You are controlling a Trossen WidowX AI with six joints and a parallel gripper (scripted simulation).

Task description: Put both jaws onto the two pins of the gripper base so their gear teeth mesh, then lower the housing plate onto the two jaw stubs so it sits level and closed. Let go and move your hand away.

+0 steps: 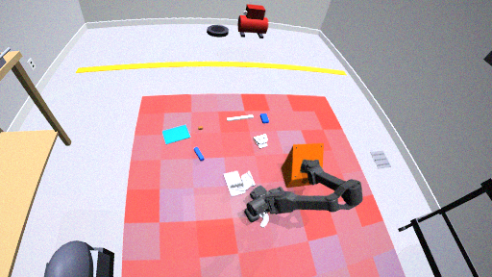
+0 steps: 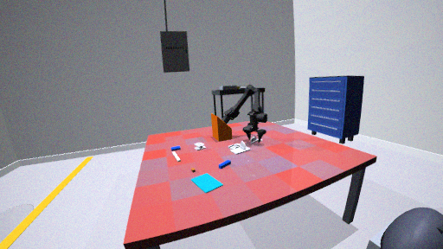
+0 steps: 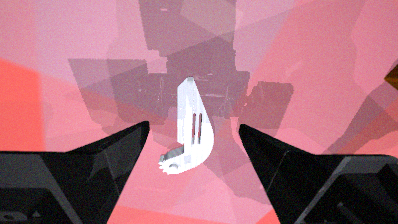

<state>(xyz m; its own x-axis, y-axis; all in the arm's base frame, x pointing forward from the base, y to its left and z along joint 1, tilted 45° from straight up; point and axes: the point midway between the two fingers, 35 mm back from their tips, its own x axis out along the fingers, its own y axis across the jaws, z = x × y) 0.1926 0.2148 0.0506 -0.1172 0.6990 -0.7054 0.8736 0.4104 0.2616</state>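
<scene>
A loose white jaw lies on the table, its toothed end at the lower left in the wrist view. My gripper is open above it, one finger on each side of the jaw, touching nothing that I can see. The white gripper base lies beside the arm's hand. Another white jaw shows at the base's right side in the top view; whether it is seated on a pin is too small to tell. A white part, apparently the housing plate, lies farther back.
An orange wedge-shaped block stands beside the arm. A cyan plate, blue blocks, a white bar and a tiny orange-brown piece lie elsewhere on the table.
</scene>
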